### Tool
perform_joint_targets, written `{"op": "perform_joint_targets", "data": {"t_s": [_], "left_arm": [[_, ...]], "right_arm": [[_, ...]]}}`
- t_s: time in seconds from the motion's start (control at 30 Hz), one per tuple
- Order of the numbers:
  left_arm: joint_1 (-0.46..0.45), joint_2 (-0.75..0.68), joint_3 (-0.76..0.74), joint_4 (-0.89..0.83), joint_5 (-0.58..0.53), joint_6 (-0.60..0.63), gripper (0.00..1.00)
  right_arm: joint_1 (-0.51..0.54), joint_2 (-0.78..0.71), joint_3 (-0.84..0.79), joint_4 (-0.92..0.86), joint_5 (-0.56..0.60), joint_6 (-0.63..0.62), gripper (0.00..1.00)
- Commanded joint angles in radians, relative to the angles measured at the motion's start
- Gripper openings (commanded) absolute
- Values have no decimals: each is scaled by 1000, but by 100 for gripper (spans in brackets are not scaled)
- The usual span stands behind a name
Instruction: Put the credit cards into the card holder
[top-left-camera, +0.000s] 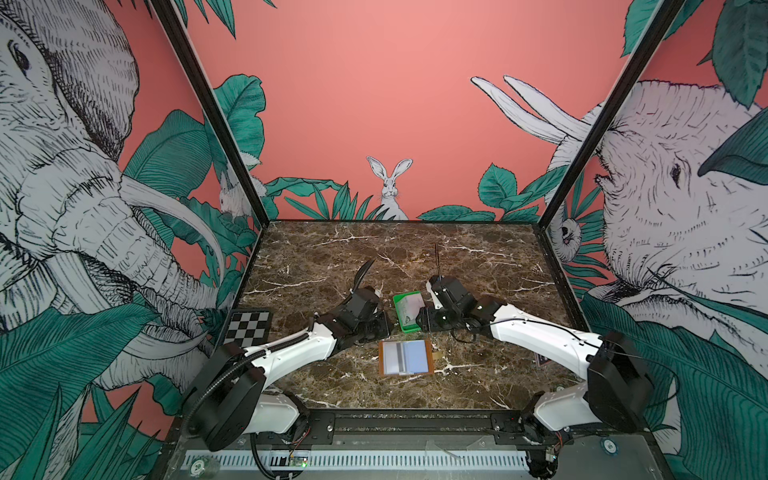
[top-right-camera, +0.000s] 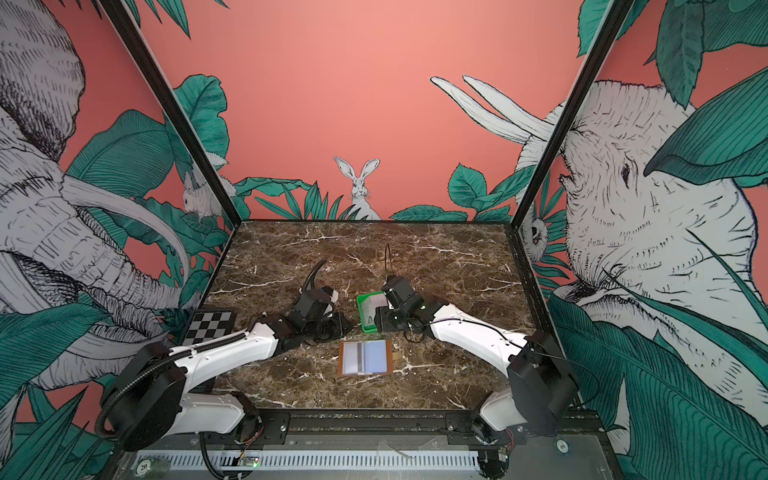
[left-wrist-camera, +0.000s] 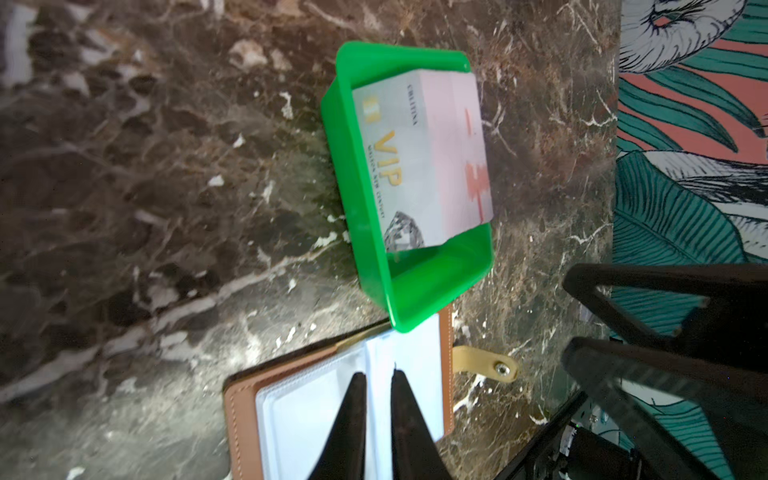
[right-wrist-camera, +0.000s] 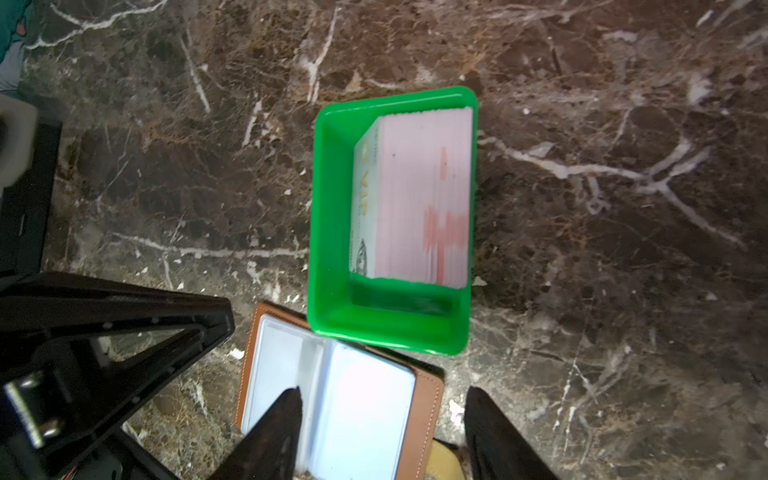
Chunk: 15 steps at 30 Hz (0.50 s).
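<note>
1. Left gripper (left-wrist-camera: 377, 374) is seen nearly clenched, with only a thin slit between its jaws and nothing gripped. It is poised over the clear sleeves of the holder (left-wrist-camera: 241, 399); contact cannot be told.
2. The right gripper (right-wrist-camera: 383, 390) is spread wide and empty, its jaws set astride one page of the holder.
3. The holder is laid open and flat on the table (top-left-camera: 332, 266), near the front middle, with its tab (left-wrist-camera: 486, 368) stretched out sideways.
4. A whitish sleeve (top-left-camera: 392, 357) with a grey stripe and a bluish sleeve (top-left-camera: 417, 355) are seen side by side in it, both looking empty.
5. Cards are stacked leaning in the tray (left-wrist-camera: 436, 286), which is set just beyond the holder, between the grippers.
</note>
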Motion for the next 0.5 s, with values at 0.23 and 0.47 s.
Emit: {"op": "perform_joint_targets", "data": {"t_s": [0.23, 0.47], "left_arm": [[53, 171, 184, 14, 49, 82, 17], [68, 268, 247, 9, 63, 108, 13]], "right_arm": [[-74, 128, 91, 12, -100, -103, 71], [-93, 222, 124, 47, -147, -102, 72]]}}
